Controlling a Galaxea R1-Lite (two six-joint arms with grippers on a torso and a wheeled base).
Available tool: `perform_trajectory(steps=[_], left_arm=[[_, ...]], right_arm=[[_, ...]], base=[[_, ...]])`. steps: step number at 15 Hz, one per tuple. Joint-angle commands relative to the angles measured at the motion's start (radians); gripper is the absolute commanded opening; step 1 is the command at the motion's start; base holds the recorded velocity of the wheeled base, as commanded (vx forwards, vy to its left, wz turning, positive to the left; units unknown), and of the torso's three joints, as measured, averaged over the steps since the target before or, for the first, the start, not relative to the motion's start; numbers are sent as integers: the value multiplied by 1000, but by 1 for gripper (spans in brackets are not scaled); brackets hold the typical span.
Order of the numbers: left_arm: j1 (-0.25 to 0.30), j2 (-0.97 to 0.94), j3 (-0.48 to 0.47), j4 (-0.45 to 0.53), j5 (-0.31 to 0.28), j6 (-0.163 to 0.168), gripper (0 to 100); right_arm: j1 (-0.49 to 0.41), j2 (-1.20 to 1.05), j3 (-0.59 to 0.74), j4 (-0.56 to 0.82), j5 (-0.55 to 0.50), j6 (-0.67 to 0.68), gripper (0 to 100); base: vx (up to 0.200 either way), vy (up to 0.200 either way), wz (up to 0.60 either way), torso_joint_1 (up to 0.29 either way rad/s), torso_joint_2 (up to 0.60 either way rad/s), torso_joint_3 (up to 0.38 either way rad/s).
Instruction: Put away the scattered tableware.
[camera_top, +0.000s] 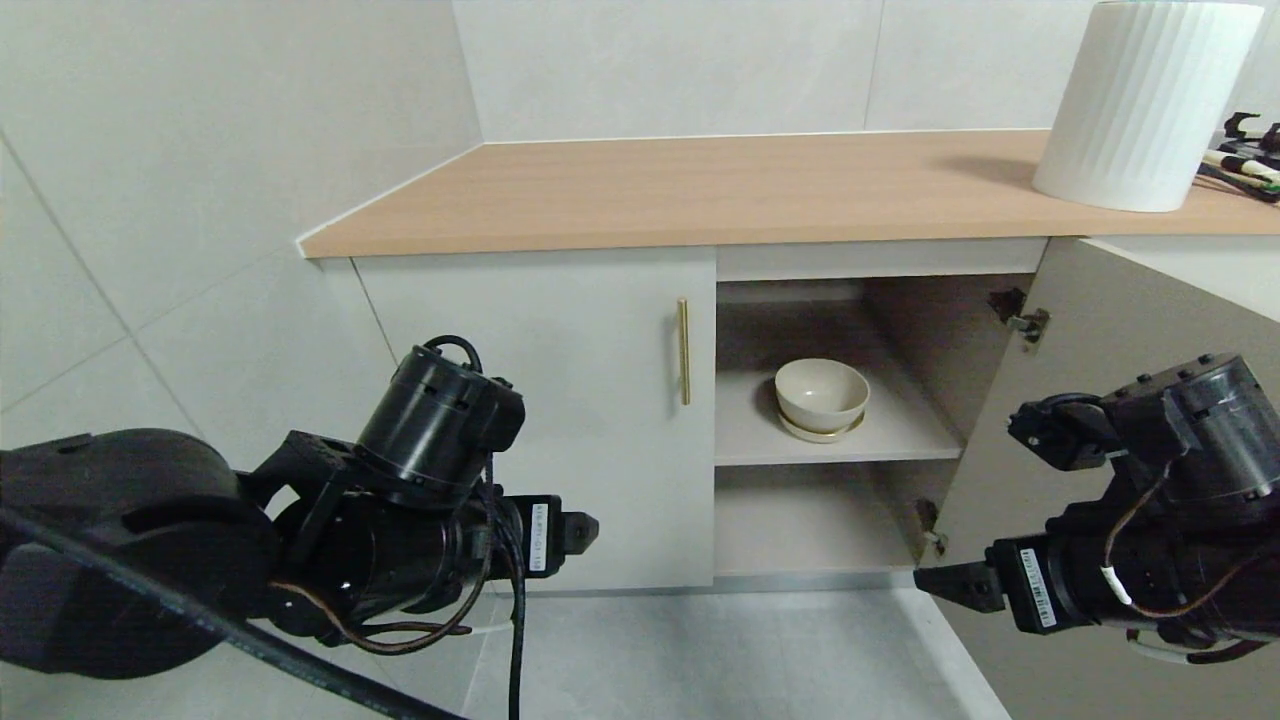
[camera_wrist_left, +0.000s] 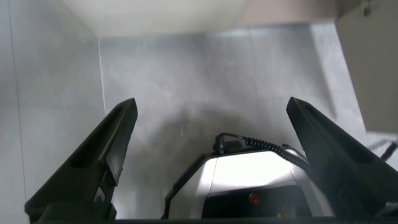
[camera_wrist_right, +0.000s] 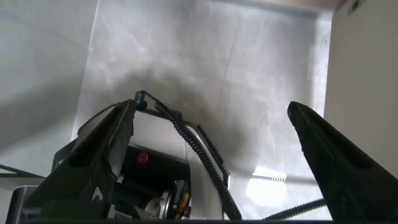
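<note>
A beige bowl (camera_top: 822, 393) sits on a small plate (camera_top: 820, 433) on the middle shelf (camera_top: 905, 438) of the open cabinet. My left gripper (camera_top: 578, 530) hangs low in front of the closed left door, well to the left of and below the bowl. In the left wrist view the left gripper (camera_wrist_left: 211, 109) is open over the floor with nothing between its fingers. My right gripper (camera_top: 940, 583) is low beside the open door, right of and below the bowl. The right wrist view shows the right gripper (camera_wrist_right: 211, 109) open and holding nothing.
The cabinet's right door (camera_top: 1100, 330) stands swung open toward me. The left door (camera_top: 560, 400) is closed, with a gold handle (camera_top: 684, 350). On the wooden countertop (camera_top: 700, 190) stands a white ribbed cylinder (camera_top: 1145, 100) with some pens (camera_top: 1245, 165) beside it. A tiled wall is at left.
</note>
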Motion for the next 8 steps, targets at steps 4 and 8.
perform_trajectory(steps=[4, 8], left_arm=[[0, 17, 0, 0, 1, -1, 100], [0, 17, 0, 0, 1, -1, 100]], right_arm=[[0, 7, 2, -1, 0, 0, 100], [0, 7, 4, -1, 0, 0, 100]], base=[[-200, 0, 0, 1, 2, 4], [0, 0, 0, 0, 0, 0]])
